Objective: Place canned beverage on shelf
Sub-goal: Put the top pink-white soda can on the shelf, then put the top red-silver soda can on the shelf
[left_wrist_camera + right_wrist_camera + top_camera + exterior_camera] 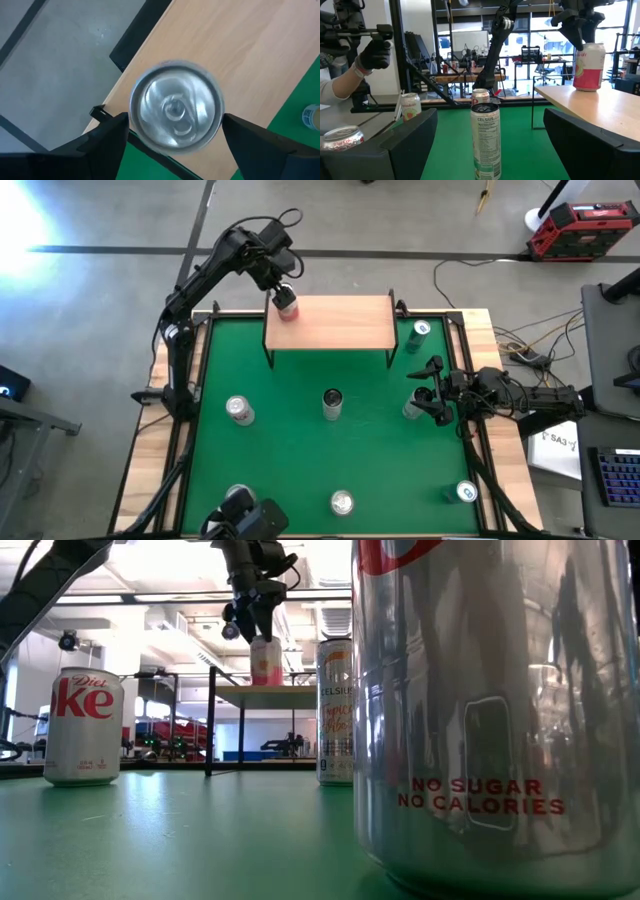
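Note:
A pink and white can [287, 305] stands upright on its base on the light-wood shelf [335, 325], near the shelf's far left corner. My left gripper [280, 280] hangs just above the can, open and pointing down. In the left wrist view [175, 125] its fingers stand on either side of the can's silver top [175, 106], right at its edges. In the low view the gripper [258, 615] is above the can [266, 660]. My right gripper [428, 392] is open and empty over the mat's right side, pointing at a tall Celsius can [485, 140].
Several other cans stand on the green mat [290, 450]: the Celsius can at the middle [332, 402], one on the left [238, 411], one close beside my right gripper [412, 408], one right of the shelf [418, 330], three near the front edge. A person's gloved hand [372, 55] shows beyond the table.

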### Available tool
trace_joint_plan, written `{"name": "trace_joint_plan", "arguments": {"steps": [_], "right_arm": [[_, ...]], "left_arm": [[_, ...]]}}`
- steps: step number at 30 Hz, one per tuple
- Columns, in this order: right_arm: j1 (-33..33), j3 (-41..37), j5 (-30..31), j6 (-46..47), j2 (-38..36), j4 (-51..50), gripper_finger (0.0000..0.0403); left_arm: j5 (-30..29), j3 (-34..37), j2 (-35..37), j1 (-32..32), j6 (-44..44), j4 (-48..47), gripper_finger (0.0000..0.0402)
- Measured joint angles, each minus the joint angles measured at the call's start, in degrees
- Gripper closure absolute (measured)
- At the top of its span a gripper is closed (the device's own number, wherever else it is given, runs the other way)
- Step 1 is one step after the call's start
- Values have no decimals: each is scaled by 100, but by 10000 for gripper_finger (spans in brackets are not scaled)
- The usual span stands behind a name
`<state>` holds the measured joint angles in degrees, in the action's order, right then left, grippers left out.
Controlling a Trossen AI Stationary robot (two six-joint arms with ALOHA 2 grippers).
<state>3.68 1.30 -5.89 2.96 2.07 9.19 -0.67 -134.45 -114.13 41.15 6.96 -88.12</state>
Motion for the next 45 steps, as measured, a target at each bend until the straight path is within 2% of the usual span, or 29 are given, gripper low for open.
{"name": "trace_joint_plan", "arguments": {"steps": [8, 16, 26, 31, 34, 38, 45], "right_arm": [[-1, 0, 0, 0, 1, 2, 46], [0, 0, 0, 0, 0, 0, 46], [0, 0, -2, 0, 1, 0, 46], [-1, -1, 0, 0, 1, 1, 46], [0, 0, -2, 0, 0, 1, 46], [-1, 0, -2, 0, 1, 0, 46], [0, -2, -2, 0, 2, 2, 46]], "left_arm": [[-35, 0, 0, -25, -2, 14, 84], [-141, 0, 59, -25, -65, 22, 45], [-164, 0, 538, -4, -75, -191, 28], [-166, 162, 881, -8, -616, -186, 28], [-168, 701, 1277, -62, -823, -177, 29], [-164, 1967, 2172, -197, -1297, -192, 29], [-144, 4100, 3783, -938, -3445, -182, 29]]}}
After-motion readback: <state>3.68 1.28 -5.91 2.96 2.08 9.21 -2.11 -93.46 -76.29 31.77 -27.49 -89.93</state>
